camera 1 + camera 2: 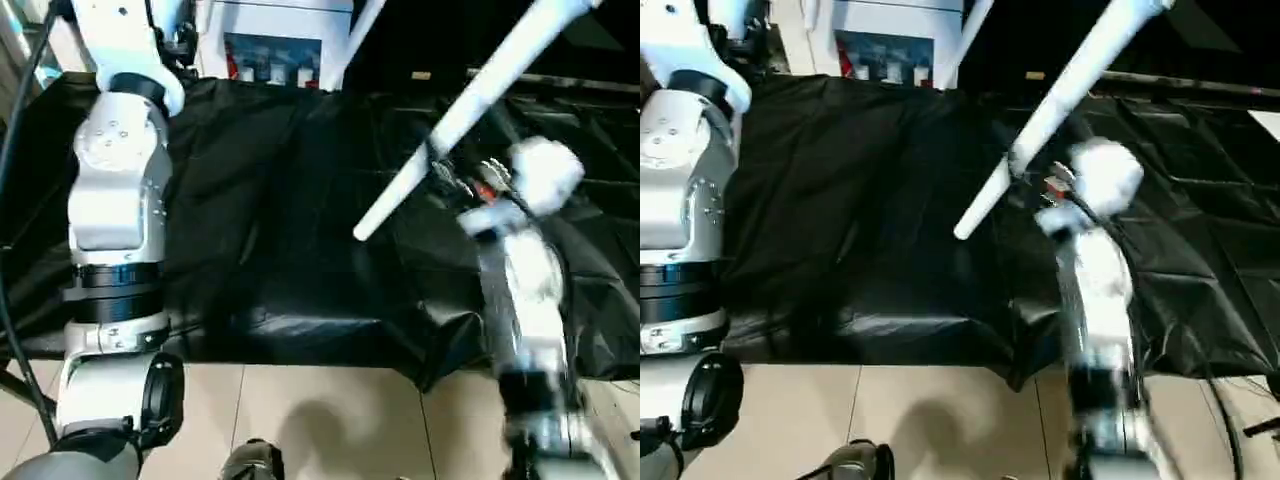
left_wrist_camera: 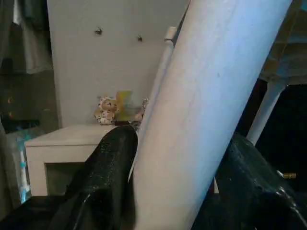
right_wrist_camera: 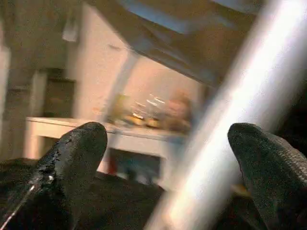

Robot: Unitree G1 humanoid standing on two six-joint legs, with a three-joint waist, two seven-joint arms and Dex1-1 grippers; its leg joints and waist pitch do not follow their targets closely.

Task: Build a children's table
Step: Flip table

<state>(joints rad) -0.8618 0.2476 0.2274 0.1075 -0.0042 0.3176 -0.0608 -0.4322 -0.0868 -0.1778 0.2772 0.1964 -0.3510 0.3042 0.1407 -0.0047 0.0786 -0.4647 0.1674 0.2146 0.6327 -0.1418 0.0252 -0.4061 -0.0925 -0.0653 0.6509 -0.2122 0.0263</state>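
Our left gripper [image 2: 175,167] pinches a white leg [image 2: 211,110] between its two black fingers [image 2: 108,167], the tube pressed against both pads. The right gripper [image 3: 168,163] stands spread wide, its fingers [image 3: 79,148] well apart, with a second leg [image 1: 470,110] passing between them and touching neither pad that we can make out.

Both legs are smooth, white, round tubes. The second one slants across the head views — its lower end [image 1: 365,232] hangs free above the black cloth [image 1: 280,220], its upper end running out of the top right of the frame. The leg in our left gripper rises steeply toward a white tabletop [image 2: 288,57] overhead, where another leg [image 2: 266,112] already stands.

The cloth, creased and glossy, drapes the bench down to a pale tiled floor [image 1: 330,420]. Behind it stand a white cabinet [image 2: 72,143] and small toys [image 2: 117,108] against a wall.

Our left arm [image 1: 115,200] is raised upright at the left edge; our right arm [image 1: 530,290] reaches forward over the cloth, blurred, wrist just beside the slanting leg.
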